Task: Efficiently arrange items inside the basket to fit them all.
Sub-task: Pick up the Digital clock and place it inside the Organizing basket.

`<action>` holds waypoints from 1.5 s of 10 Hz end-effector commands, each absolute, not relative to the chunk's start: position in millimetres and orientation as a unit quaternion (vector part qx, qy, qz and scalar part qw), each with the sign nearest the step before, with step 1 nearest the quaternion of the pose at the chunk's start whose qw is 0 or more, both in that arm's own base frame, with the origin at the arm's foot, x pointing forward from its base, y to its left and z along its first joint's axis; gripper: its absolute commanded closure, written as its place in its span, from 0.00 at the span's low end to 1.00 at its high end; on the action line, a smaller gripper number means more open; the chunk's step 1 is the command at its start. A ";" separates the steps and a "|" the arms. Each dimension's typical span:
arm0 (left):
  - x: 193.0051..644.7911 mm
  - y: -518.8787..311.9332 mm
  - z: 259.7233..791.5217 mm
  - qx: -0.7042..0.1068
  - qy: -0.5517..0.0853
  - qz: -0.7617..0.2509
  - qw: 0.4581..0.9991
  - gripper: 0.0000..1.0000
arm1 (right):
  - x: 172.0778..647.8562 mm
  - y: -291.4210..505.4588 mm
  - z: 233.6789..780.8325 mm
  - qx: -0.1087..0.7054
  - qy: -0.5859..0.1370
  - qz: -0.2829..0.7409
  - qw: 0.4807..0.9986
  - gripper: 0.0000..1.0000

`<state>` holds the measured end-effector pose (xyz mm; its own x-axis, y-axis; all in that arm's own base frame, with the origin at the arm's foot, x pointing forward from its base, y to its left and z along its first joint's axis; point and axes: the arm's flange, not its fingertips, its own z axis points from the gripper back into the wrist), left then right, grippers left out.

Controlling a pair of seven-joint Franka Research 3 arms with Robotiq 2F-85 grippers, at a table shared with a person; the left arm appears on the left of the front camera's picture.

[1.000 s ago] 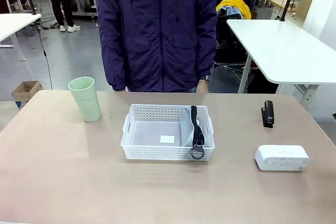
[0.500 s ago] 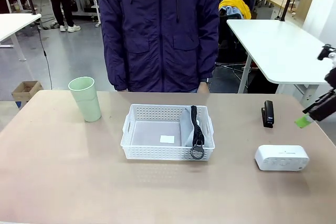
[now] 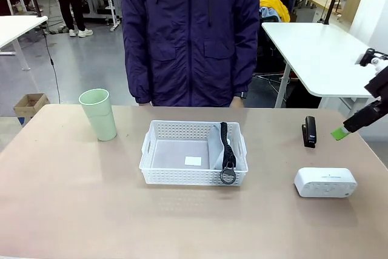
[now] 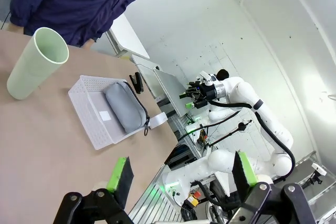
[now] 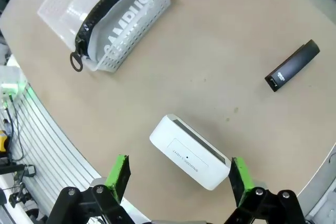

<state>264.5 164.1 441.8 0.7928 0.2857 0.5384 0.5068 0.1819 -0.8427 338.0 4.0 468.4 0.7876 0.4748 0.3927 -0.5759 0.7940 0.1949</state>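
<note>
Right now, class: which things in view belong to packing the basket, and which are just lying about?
Job in hand: basket; grey pouch, already inside it; white box; black device; green cup.
Lying about: cardboard box on the floor; yellow garment behind; white side table.

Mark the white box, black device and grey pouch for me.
white box (image 5: pixel 190 158): right wrist view, middle of its top face.
black device (image 5: pixel 294 64): right wrist view, middle of its body.
grey pouch (image 4: pixel 124 109): left wrist view, middle of its grey side.
</note>
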 end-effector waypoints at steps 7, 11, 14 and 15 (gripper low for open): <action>263.8 164.6 443.0 -0.637 -0.321 -0.086 0.695 0.00 | 334.0 14.5 452.0 0.080 -0.123 0.304 0.941 0.00; 263.8 164.6 443.0 -0.637 -0.321 -0.086 0.695 0.00 | 337.1 15.8 444.3 0.066 -0.104 0.302 0.946 0.00; 263.8 164.6 443.0 -0.637 -0.321 -0.086 0.695 0.00 | 337.6 16.0 443.8 0.062 -0.109 0.303 0.945 0.00; 263.8 164.6 443.0 -0.637 -0.321 -0.086 0.695 0.00 | 334.4 16.2 443.8 0.049 -0.120 0.389 0.912 0.00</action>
<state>264.5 164.2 441.9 0.7926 0.2857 0.5387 0.5071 0.1815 -0.8425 343.1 17.8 450.8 0.7497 0.6115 0.2530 -0.6435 0.7629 0.0627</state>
